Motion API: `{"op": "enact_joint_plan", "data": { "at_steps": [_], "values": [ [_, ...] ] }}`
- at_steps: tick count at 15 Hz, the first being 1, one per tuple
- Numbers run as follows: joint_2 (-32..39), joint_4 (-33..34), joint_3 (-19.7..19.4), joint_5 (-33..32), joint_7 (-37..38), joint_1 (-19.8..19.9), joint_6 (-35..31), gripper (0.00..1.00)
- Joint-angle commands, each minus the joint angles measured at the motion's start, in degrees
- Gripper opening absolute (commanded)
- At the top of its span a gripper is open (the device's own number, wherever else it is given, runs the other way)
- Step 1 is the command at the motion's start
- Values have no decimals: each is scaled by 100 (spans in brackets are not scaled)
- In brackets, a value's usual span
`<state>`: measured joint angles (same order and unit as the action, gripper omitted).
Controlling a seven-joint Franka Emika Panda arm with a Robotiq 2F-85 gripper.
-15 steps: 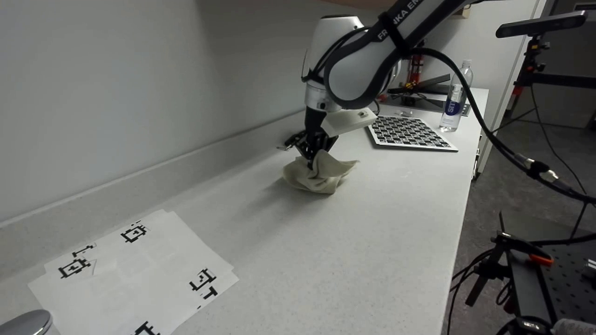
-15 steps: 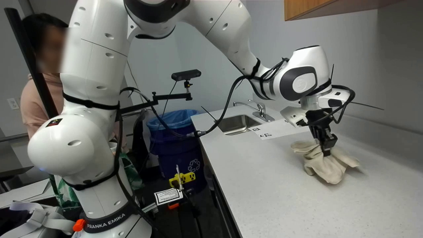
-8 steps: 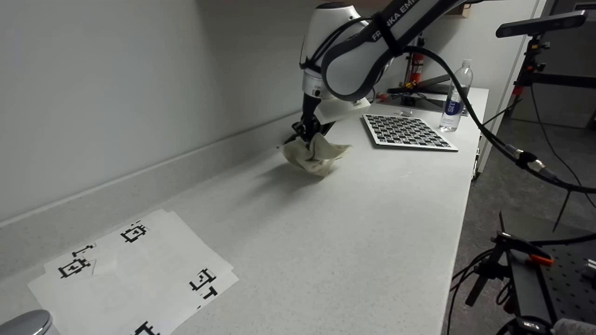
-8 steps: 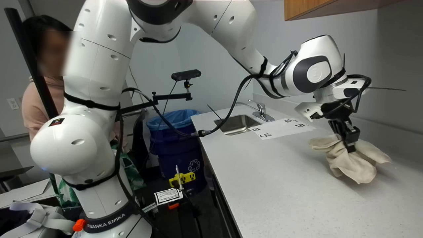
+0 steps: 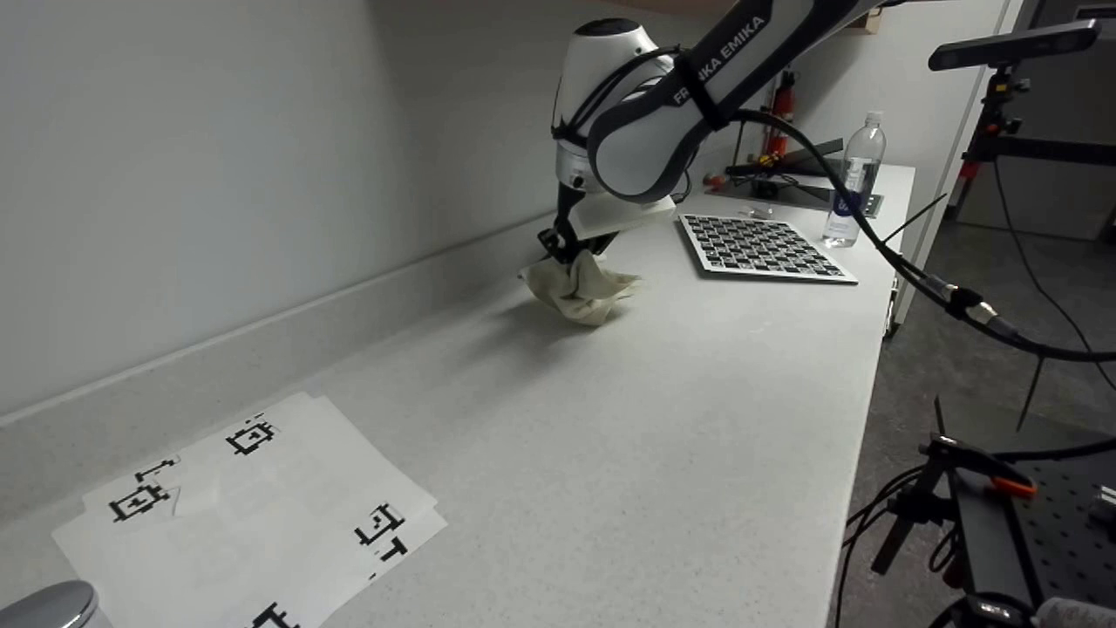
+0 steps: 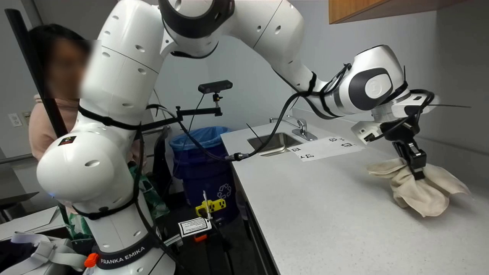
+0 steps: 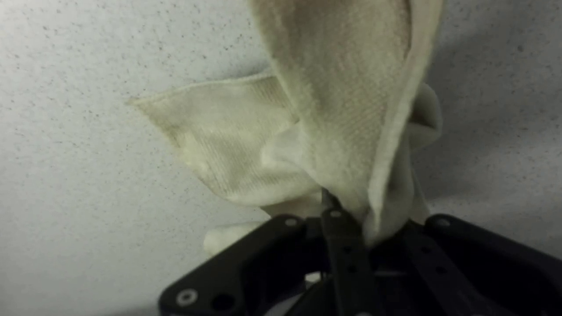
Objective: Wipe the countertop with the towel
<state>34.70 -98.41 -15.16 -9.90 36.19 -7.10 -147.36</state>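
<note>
The gripper (image 6: pixel 418 175) pinches the cream towel (image 6: pixel 421 195), which puffs out below and around it. To wipe well, it should press the cream towel softly on the countertop (image 6: pixel 305 214) underneath, then slide it slowly sideways.

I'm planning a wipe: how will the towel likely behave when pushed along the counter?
The towel is probably floppy: its folds droop from the gripper. Held at one gathered spot, it will likely bunch or trail rather than spread flat. Thin edges suggest it's light.

Cream towel (image 7: pixel 338 118) — pale grey countertop (image 7: pixel 88 175) (dark-speckled)
</note>
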Motion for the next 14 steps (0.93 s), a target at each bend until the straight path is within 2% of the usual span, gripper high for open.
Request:
{"op": "enact_joint_plan", "data": {
  "at_steps": [1,7,10,12,13,14],
  "values": [
    [242,374,-25,64,269,-37,139,2],
    [365,525,-110,-13,580,-98,207,2],
    [353,534,6,61,458,-17,269,2],
    [338,527,94,151,399,34,309,36],
    [261,309,33,50,409,6,68,17],
    [262,312,47,53,409,6,96,25]
  ]
}}
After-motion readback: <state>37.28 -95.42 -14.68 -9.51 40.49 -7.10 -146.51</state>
